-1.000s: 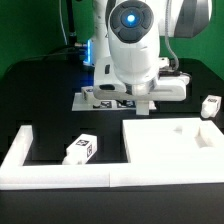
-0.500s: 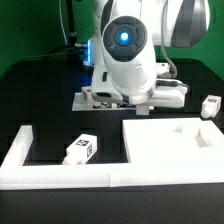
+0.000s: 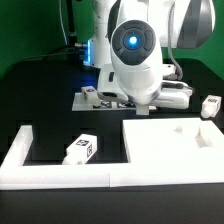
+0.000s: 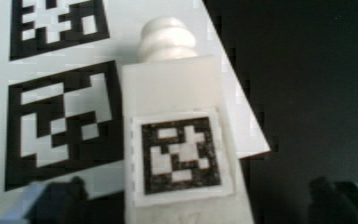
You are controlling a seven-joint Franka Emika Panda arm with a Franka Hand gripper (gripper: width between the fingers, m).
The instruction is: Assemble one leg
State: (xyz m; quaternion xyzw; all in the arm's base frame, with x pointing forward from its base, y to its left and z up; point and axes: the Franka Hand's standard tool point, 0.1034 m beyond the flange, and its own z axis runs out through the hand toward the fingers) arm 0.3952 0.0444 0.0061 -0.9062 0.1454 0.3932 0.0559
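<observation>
Currently the gripper (image 4: 197, 198) stands wide open and holds nothing. Its two dark fingertips (image 4: 51, 200) show blurred on either side of the leg (image 4: 179, 110) with a clear gap to each, so the jaws straddle the part without touching it. The leg is a stubby white block with a rounded, ribbed stud at the end away from the fingertips and one black-and-white square tag on its upward face. It runs along an edge of the marker board (image 4: 51, 110), with the board's printed tags on one side of it and bare black table on the other. Whether it rests on the board cannot be told. In the exterior view the arm (image 3: 135, 50) stands over the middle of the table (image 3: 40, 90) and hides the gripper. A low white walled frame (image 3: 18, 150) occupies the near corner on the exterior view's left, its front wall running along the near edge. It holds one item, a second leg (image 3: 80, 149), lying on its side on the black floor, with one end up against the front wall. A large white panel (image 3: 150, 145) with a raised rim lies at the near edge on the exterior view's right. A third leg (image 3: 210, 106) lies on its side near the edge on that same side, beyond the panel. All tags carry block patterns only, and their detail is too small to read in the exterior view.
</observation>
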